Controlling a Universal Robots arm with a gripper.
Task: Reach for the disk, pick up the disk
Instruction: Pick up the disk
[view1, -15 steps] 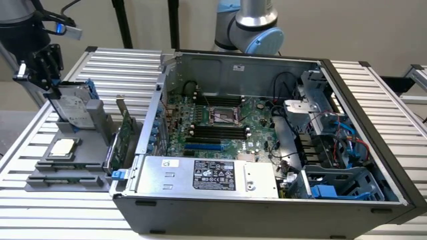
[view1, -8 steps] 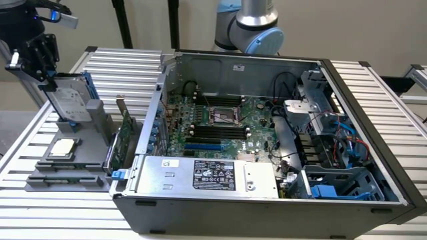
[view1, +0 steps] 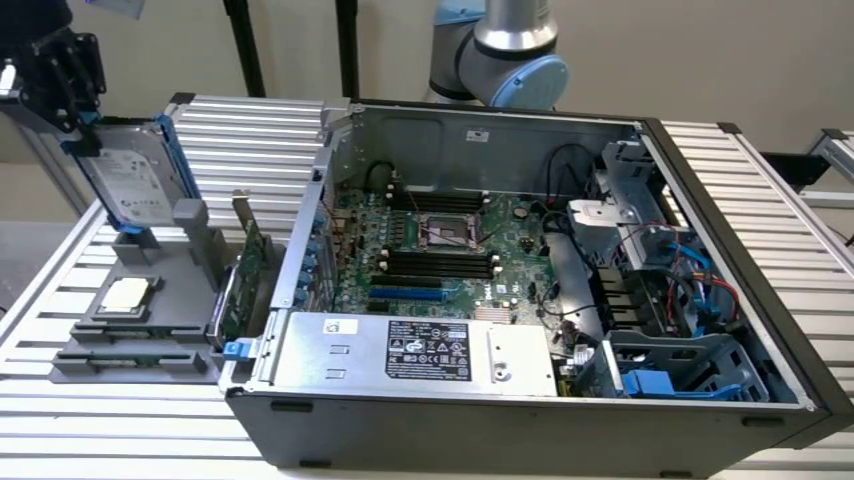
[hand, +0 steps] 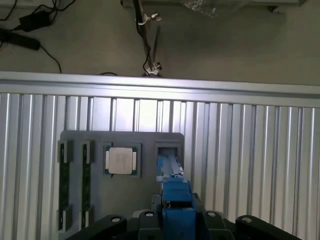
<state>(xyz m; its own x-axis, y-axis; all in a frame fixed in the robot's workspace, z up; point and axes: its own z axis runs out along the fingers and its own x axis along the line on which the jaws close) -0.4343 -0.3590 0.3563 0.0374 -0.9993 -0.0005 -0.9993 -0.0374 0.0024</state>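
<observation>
The disk (view1: 134, 180), a silver-grey hard drive with a white label and a blue carrier frame, stands tilted on edge at the exterior view's far left. Its lower end is at the slot of the grey holder (view1: 140, 330); I cannot tell whether it still touches. My gripper (view1: 83, 130) comes down from the upper left and is shut on the disk's top edge. In the wrist view the disk's blue frame edge (hand: 175, 200) runs between my gripper's (hand: 177, 222) black fingers (hand: 147, 220), over the holder (hand: 150, 185).
The square silver CPU chip (view1: 126, 293) (hand: 120, 161) lies in the holder, with memory sticks (hand: 64, 185) beside it. A green card (view1: 247, 270) stands against the open computer case (view1: 534, 270), which holds the silver power-supply box (view1: 414, 350). Everything rests on a slatted aluminium table (view1: 747, 180).
</observation>
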